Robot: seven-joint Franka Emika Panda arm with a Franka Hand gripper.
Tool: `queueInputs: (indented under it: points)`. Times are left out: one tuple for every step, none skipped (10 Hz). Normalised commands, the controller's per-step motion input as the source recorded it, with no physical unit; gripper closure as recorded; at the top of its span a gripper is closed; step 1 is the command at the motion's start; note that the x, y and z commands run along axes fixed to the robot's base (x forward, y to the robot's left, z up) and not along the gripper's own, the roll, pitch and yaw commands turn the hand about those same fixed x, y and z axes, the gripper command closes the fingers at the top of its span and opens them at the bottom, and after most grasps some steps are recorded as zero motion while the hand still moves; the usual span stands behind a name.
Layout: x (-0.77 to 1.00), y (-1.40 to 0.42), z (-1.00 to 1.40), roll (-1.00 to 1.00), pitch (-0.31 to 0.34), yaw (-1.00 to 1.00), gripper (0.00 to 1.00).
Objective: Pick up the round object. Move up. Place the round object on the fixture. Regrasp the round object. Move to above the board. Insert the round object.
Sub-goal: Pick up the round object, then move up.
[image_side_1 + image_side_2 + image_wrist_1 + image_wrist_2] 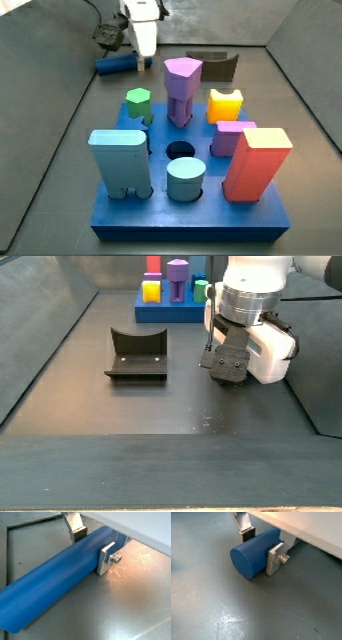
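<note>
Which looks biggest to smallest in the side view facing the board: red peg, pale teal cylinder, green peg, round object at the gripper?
1. Red peg
2. Pale teal cylinder
3. Green peg and round object beside the gripper: similar; both sit farther back, so unsure.

gripper (90, 547) lowered to the floor, arm near vertical above it, fingers (276, 558) closed against the round object (57, 584).

In a side view the hand (223, 364) hides the round object.

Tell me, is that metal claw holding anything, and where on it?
Yes. The gripper, low at the floor, has its fingers on either side of the round object lying there, near one end.
</note>
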Motion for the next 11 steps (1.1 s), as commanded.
queueInputs:
  points:
    - [0.0,0.0,0.0,0.0,0.0,0.0,1.0]
    - [0.0,0.0,0.0,0.0,0.0,0.0,1.0]
    - [0.0,0.0,0.0,0.0,0.0,0.0,1.0]
    - [0.0,0.0,0.0,0.0,0.0,0.0,1.0]
    - [0.0,0.0,0.0,0.0,0.0,0.0,1.0]
    - [0.0,0.0,0.0,0.0,0.0,0.0,1.0]
    - [0.0,0.0,0.0,0.0,0.0,0.0,1.0]
    - [0.0,0.0,1.0,0.0,0.0,0.0,1.0]
    - [-0.01,0.0,1.0,0.0,0.006,0.0,1.0]
    - [-0.03,0.0,1.0,0.0,0.038,0.0,1.0]
    - [-0.02,0.0,0.94,0.01,0.051,-0.01,1.0]
